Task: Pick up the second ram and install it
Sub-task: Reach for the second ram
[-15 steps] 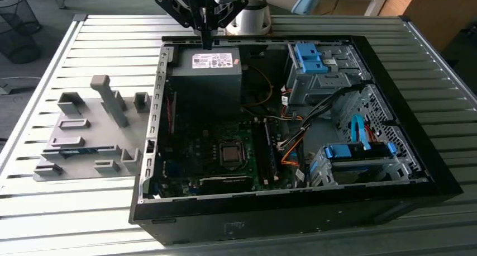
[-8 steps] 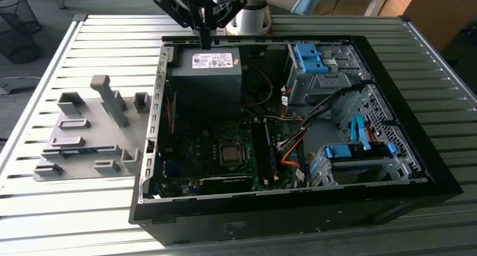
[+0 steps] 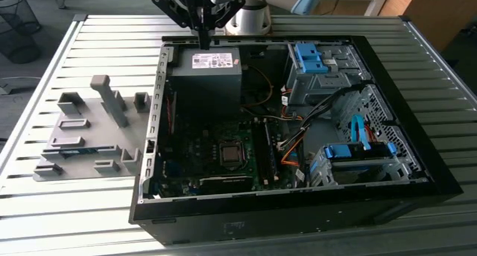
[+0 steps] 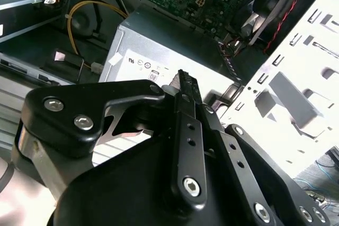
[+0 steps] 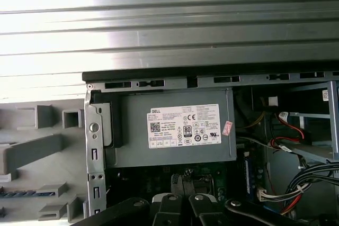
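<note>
The second ram (image 3: pixel 75 151) is a thin blue strip lying in a slot of the grey fixture (image 3: pixel 82 130), on the table at the exterior view's left of the open computer case (image 3: pixel 417 172). The first wrist view shows its edge as a blue strip (image 5: pixel 13 194) in the fixture. My gripper (image 3: pixel 203 42) hangs over the case's back edge, above the grey power supply (image 3: pixel 205 71), far from the ram. Its fingers are shut together with nothing between them, and their tip (image 4: pixel 183 76) points at the power supply's label. The motherboard's memory slots (image 3: pixel 266 152) lie in the middle of the case.
Blue drive clips (image 3: pixel 311 59) and a drive cage with blue straps (image 3: pixel 358 155) fill the case's side at the exterior view's right. Loose orange and black cables (image 3: pixel 294 150) run beside the memory slots. The case stands on a slatted metal table (image 3: pixel 75 211).
</note>
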`<state>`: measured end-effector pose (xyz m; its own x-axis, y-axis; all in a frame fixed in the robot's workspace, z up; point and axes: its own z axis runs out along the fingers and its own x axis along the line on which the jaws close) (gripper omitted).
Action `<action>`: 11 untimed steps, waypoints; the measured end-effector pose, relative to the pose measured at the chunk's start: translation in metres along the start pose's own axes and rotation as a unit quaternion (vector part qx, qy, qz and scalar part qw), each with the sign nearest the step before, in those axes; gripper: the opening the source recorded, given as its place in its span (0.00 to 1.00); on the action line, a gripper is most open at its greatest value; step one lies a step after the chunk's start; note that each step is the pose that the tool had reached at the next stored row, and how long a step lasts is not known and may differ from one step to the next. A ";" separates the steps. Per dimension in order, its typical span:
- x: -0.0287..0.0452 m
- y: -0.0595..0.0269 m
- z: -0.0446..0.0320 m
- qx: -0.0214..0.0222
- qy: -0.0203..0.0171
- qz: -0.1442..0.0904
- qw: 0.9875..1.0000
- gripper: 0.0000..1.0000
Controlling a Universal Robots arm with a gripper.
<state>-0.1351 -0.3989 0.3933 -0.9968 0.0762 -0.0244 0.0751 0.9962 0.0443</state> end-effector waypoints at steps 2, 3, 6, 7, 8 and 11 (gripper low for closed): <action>0.0007 0.0000 0.0000 0.000 0.000 0.000 1.000 0.11; 0.0010 -0.0001 0.0000 0.000 0.000 0.000 1.000 0.11; 0.0023 -0.0002 0.0000 0.000 0.000 0.000 1.000 0.11; 0.0028 -0.0002 -0.0001 0.000 0.000 0.000 1.000 0.11; 0.0035 -0.0003 -0.0001 0.000 0.000 0.000 1.000 0.11; 0.0062 -0.0005 -0.0002 0.000 0.000 0.000 1.000 0.11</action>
<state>-0.1414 -0.3989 0.3933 -0.9968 0.0762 -0.0245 0.0751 0.9962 0.0443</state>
